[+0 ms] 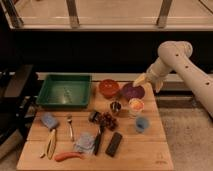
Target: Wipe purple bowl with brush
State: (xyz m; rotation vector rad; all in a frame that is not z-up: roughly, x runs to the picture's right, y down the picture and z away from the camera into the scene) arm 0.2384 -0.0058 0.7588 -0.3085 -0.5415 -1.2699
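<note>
The main risk is picking up the wrong thing. The brush (98, 140) lies flat on the counter (150, 155) in the lower middle of the frame, wedged among clutter: a wide black block (114, 144) just to its right, a crumpled pale blue cloth (85, 142) touching its left side, and a dark reddish jumble (104, 120) at its upper end. A descent that lands slightly off could close on the block or snag the cloth. Being slim and flat on the wood, the brush could also slip out of a shallow pinch. On the way there, the arm has to cross an orange cup (136, 105), a metal cup (115, 106) and a small blue cup (141, 124), and any of them could be tipped over.

The end effector (145, 81) hangs in the upper right of the frame, open and holding nothing, directly above the far right rim of the purple bowl (132, 92). The bowl sits at the back edge of the counter, beside the red-orange bowl (108, 88). The brush is well apart from the end effector, down and to the left of it, with the cups between them.
</note>
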